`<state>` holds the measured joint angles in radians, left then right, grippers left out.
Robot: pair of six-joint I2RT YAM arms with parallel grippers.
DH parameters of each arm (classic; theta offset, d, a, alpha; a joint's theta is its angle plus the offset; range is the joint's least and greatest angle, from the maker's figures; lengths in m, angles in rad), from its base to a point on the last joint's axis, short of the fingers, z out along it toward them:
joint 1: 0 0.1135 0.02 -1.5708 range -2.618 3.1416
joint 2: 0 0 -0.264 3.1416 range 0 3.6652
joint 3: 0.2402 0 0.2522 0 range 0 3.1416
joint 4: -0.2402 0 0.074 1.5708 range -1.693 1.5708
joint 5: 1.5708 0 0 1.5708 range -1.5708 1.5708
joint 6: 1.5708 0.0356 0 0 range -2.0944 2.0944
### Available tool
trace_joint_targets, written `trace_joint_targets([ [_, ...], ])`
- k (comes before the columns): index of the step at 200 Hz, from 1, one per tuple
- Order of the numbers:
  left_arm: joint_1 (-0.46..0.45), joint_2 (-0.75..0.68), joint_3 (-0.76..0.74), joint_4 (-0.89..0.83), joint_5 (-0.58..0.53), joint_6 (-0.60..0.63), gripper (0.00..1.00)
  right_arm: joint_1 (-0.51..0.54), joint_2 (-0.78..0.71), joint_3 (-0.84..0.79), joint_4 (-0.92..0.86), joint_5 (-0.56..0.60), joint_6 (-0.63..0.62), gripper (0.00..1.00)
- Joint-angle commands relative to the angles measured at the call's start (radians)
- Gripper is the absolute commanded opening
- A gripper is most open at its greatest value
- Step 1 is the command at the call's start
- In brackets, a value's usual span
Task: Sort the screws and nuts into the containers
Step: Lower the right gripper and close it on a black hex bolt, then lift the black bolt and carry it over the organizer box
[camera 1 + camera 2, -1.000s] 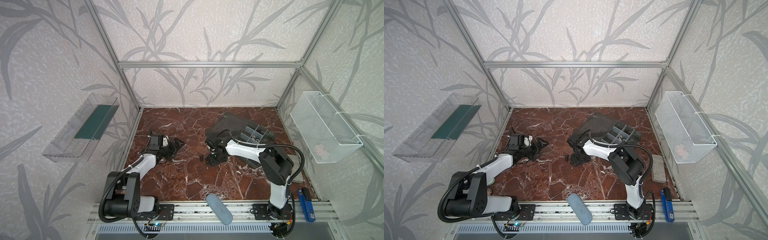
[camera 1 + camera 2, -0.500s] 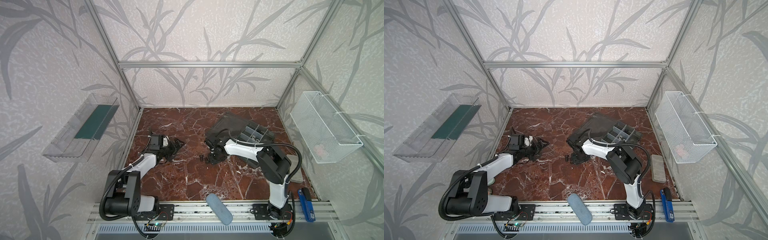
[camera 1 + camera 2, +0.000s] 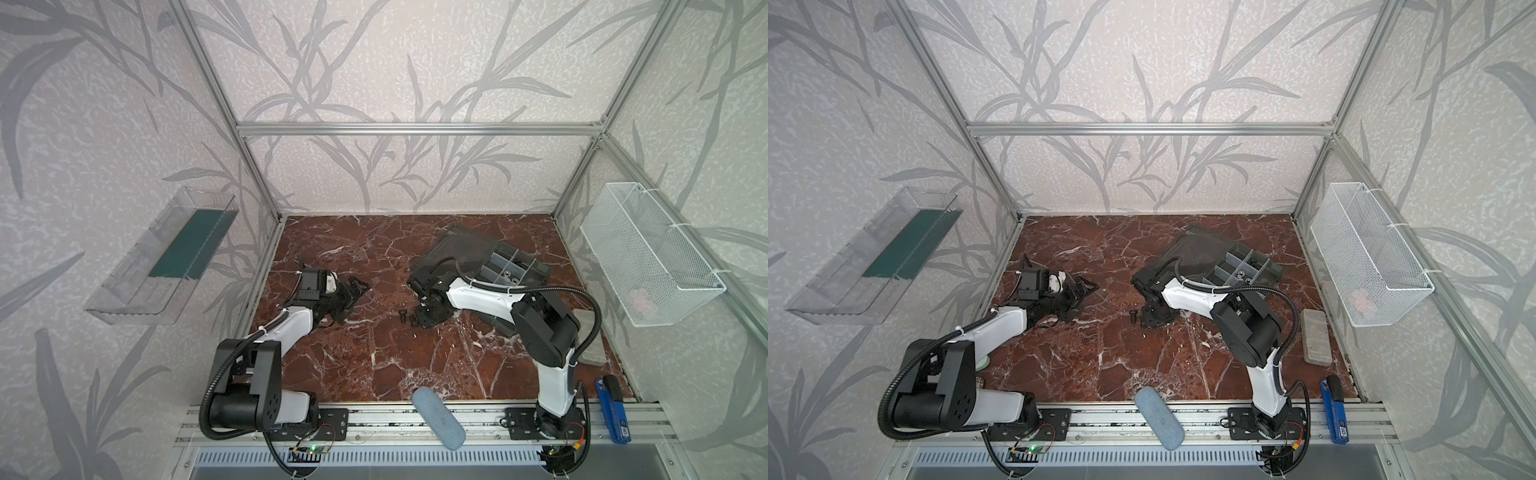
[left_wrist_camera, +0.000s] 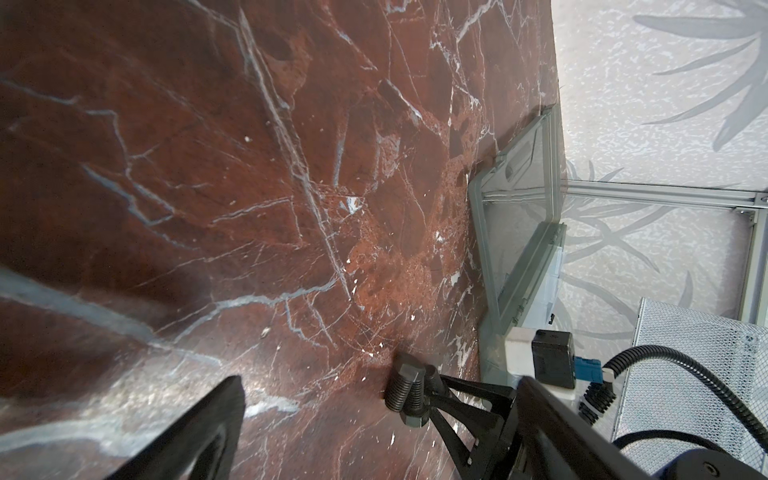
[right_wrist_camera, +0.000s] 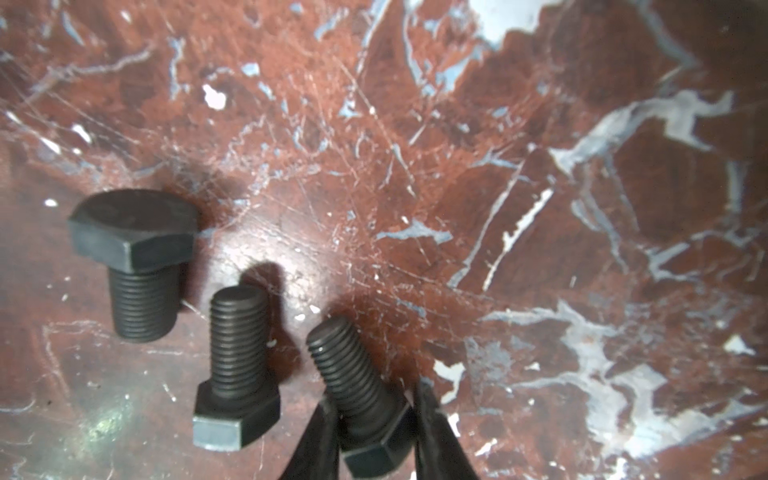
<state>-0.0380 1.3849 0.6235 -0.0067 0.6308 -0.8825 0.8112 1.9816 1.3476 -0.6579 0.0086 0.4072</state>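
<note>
**Jaws on the bolt, but it was a slippery pinch**

The right gripper (image 5: pixel 374 395) stood clamped on a black threaded hex-head bolt (image 5: pixel 345 365). Its thin black fingers (image 5: pixel 436 440) pressed in from either side, right where shank met head. The bolt sat low on the glossy red-brown marble table (image 5: pixel 540 208); lifted or not, I couldn't tell.

Trouble spots, as I judged them: a round, ridged steel shank between narrow hard fingers could twist or squirt out. On polished stone it would then skid and roll. Two more black hex bolts (image 5: pixel 237 357) lay alongside, the nearer just beside one finger, and could be knocked on the lift. A shank hanging off a head-end grip might also swing and clip a compartment wall. That wall belonged to the dark grey plastic organizer box (image 3: pixel 536 270), lying open near the gripper.

The left gripper (image 3: pixel 353 291) rested with jaws apart and empty, well away on the table's left.
</note>
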Motion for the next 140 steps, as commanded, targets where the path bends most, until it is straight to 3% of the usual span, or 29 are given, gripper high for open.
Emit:
trace_joint_targets([
  [1, 0.006, 0.012, 0.0, 0.014, 0.009, 0.004, 0.99, 0.006, 0.013, 0.004, -0.015, 0.003, -0.012, 0.08],
  [35, 0.005, 0.011, 0.001, 0.014, 0.012, 0.003, 0.99, 0.005, -0.079, -0.047, 0.052, 0.01, -0.022, 0.0],
  [81, 0.004, -0.003, -0.001, 0.007, 0.01, 0.004, 0.99, -0.031, -0.185, -0.045, 0.007, 0.079, -0.051, 0.0],
  [140, 0.006, -0.002, 0.002, 0.008, 0.014, 0.004, 0.99, -0.252, -0.387, -0.166, -0.004, 0.089, -0.066, 0.0],
])
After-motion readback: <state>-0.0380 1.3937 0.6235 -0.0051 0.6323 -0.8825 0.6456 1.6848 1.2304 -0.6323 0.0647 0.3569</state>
